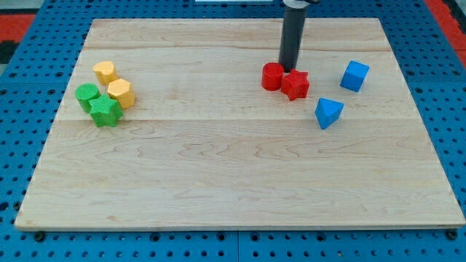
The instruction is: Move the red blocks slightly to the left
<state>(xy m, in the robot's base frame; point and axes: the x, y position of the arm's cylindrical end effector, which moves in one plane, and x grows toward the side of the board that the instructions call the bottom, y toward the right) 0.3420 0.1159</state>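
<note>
The 2 red blocks, a red cylinder and a red star, lie touching, just below the tool's tip. To shift both leftward, the tip is best repositioned to the star's right side, then driven left gently. The rod stands upright; no jaws exist, nothing is gripped.

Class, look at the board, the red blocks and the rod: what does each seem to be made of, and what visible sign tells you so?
Board: looks like pale wood, matt, with grain lines and plank seams showing.
Red cylinder and red star: probably plastic, with even colour and a dull finish.
Rod, my tip just behind the red blocks: dark and smooth, metal or plastic; the picture cannot settle which.
</note>
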